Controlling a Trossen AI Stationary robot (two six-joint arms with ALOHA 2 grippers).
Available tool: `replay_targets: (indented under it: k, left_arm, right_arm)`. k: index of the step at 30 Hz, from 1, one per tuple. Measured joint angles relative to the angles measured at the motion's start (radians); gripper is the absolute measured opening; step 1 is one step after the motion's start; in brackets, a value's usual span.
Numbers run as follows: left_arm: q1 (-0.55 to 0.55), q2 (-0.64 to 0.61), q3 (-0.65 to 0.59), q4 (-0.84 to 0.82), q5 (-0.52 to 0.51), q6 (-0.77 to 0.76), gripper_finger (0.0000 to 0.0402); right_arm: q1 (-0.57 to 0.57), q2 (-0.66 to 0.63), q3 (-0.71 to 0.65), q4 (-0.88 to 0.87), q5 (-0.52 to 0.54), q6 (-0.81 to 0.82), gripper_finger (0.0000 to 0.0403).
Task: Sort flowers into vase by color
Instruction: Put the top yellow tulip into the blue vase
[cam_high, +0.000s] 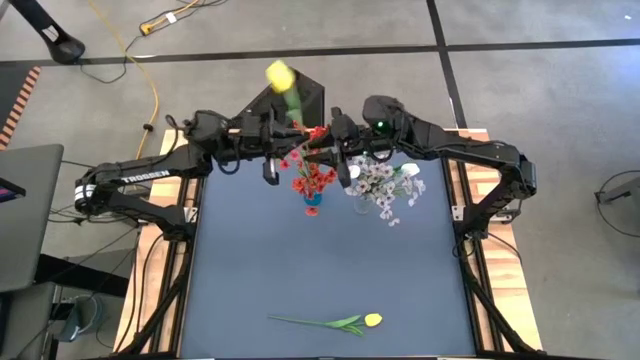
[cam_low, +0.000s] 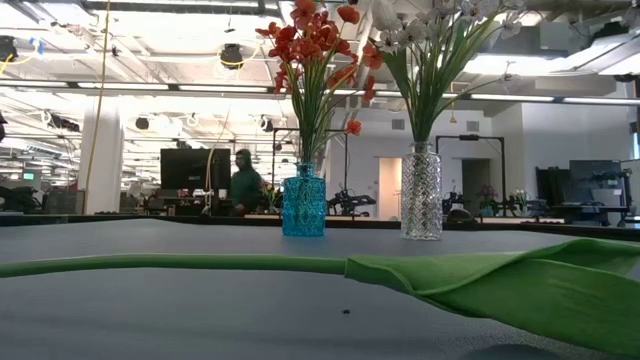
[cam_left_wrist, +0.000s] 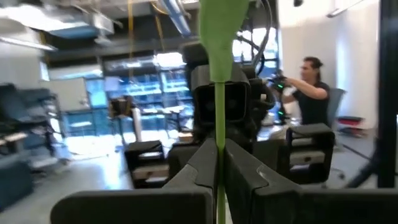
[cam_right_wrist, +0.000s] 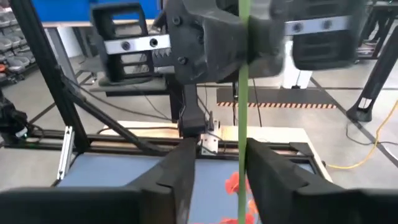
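Note:
My left gripper (cam_high: 292, 132) (cam_left_wrist: 217, 180) is high above the table's far side, shut on the green stem of a yellow tulip (cam_high: 281, 75). My right gripper (cam_high: 312, 140) (cam_right_wrist: 217, 168) faces it, open, one finger on each side of the same stem (cam_right_wrist: 242, 112); the stem runs close to one finger. Below them, red blossoms (cam_high: 313, 178) stand with their stems in a blue vase (cam_low: 303, 205). White and white-pink flowers (cam_high: 386, 186) stand in a clear glass vase (cam_low: 421, 195). A second yellow tulip (cam_high: 350, 322) lies flat near the table's near edge. My left gripper pinches the tulip's stem (cam_left_wrist: 218, 134) between its two fingers, below a leaf. The fingers come level from the table's left and lie across the stem. The tulip is lifted clear and stands about upright, its yellow head (cam_high: 279, 72) above the fingers.
The two vases stand side by side at the table's far middle, right under both grippers. The lying tulip's stem and leaf (cam_low: 420, 275) fill the low view's foreground. A black stand (cam_high: 305, 95) sits behind the far edge. A person (cam_left_wrist: 311, 87) is in the room beyond.

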Motion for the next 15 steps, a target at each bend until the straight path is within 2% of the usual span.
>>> replay_targets:
  k: [4, 8, 11, 15]
  left_arm:
    - [0.001, -0.076, 0.0, -0.055, -0.073, 0.033, 0.0001]
    - [0.0, -0.183, -0.017, -0.153, -0.134, 0.089, 0.0]
    - [0.0, -0.276, -0.085, -0.153, -0.214, 0.092, 0.0]
    - [0.001, -0.416, -0.248, -0.102, -0.314, 0.079, 0.0]
  right_arm:
    - [-0.013, -0.027, 0.066, -0.113, -0.005, -0.019, 0.0202]
    - [-0.027, -0.08, 0.086, -0.243, -0.001, -0.062, 0.022]
    - [-0.025, -0.151, 0.087, -0.328, 0.051, -0.099, 0.022]
    - [0.006, -0.266, 0.021, -0.384, 0.105, -0.112, 0.0211]
